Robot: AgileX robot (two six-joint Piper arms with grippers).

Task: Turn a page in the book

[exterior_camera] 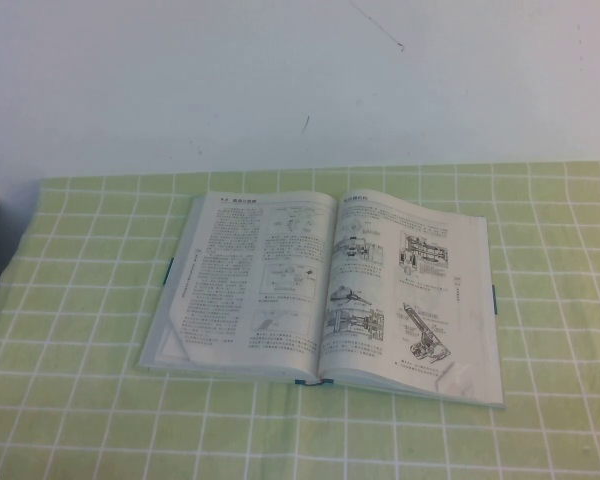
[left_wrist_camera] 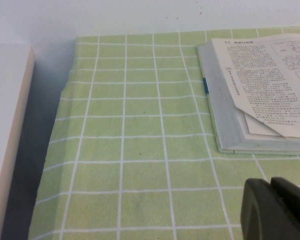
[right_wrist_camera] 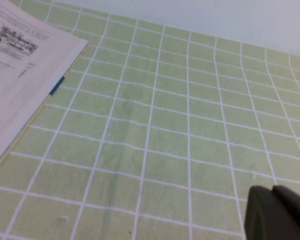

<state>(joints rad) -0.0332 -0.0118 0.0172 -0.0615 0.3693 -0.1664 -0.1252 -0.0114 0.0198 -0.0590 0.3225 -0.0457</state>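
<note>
The book [exterior_camera: 325, 285] lies open and flat in the middle of the green checked cloth, white pages with text and diagrams facing up. Its left part shows in the left wrist view [left_wrist_camera: 260, 95], its right part in the right wrist view [right_wrist_camera: 20, 75]. The right-hand page [exterior_camera: 410, 295] lies flat. My left gripper [left_wrist_camera: 270, 186] is shut and empty, above the cloth, apart from the book's near left corner. My right gripper [right_wrist_camera: 271, 192] is shut and empty, above the cloth to the right of the book. Neither gripper shows in the high view.
The green checked cloth [exterior_camera: 70, 300] covers the table up to a white back wall. A pale box or panel [left_wrist_camera: 10, 140] stands at the cloth's left edge. Bare cloth lies all round the book.
</note>
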